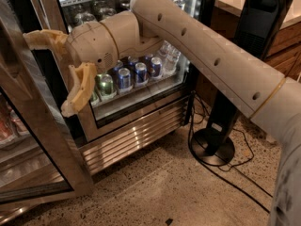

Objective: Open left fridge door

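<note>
While the gripper (46,74) hangs at the upper left of the view, its two tan fingers (80,91) stand spread wide apart, one reaching out leftward at the top and the other pointing down and to the left below it, and nothing is clamped between them. The left fridge door (44,126) fills the left edge of the view: its broad bronze-brown metal frame runs as a slanted band from the top left down to a corner near the floor, and the upper finger lies against or just in front of that band, though I cannot tell whether it touches. Behind the door's glass, low on the left, some red and white packages (10,126) show dimly, with no lettering that can be read. Just right of the gripper, the twin glass door (141,93) shows a shelf of silver-blue cans (141,72) and a greenish one (106,84), with clear bottles on the shelf above; their labels are too small to read. A bright white light strip (190,4) edges that door on its right. Below it runs a ribbed metal grille (136,135). The cream-coloured arm (221,69) crosses from the lower right to the gripper. A black tower fan (256,27) stands on a round base to the right, and a dark cable (225,178) trails over the speckled floor (155,192).
</note>
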{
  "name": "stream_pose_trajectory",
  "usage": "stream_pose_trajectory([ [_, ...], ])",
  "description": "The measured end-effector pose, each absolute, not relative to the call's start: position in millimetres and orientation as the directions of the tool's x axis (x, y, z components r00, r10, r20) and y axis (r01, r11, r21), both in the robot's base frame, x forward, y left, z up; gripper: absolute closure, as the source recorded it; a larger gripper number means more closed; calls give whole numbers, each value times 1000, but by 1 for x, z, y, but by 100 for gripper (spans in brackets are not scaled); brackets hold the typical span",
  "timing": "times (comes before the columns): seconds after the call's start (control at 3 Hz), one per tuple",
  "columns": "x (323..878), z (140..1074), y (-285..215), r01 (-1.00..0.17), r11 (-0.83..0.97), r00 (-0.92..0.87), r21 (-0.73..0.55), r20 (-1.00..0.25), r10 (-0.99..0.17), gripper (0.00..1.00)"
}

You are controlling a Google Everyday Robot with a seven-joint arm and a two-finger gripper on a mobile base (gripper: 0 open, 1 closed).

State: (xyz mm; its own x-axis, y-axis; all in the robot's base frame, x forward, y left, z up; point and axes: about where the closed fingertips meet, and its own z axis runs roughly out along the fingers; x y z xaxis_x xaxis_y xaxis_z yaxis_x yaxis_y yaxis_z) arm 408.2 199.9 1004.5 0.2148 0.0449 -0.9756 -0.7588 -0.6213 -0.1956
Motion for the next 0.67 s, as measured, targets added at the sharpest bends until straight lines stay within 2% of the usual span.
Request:
stream_pose_trajectory([
  [0.67, 404, 1002, 194, -744, -640, 213, -189, -976, 41, 0],
])
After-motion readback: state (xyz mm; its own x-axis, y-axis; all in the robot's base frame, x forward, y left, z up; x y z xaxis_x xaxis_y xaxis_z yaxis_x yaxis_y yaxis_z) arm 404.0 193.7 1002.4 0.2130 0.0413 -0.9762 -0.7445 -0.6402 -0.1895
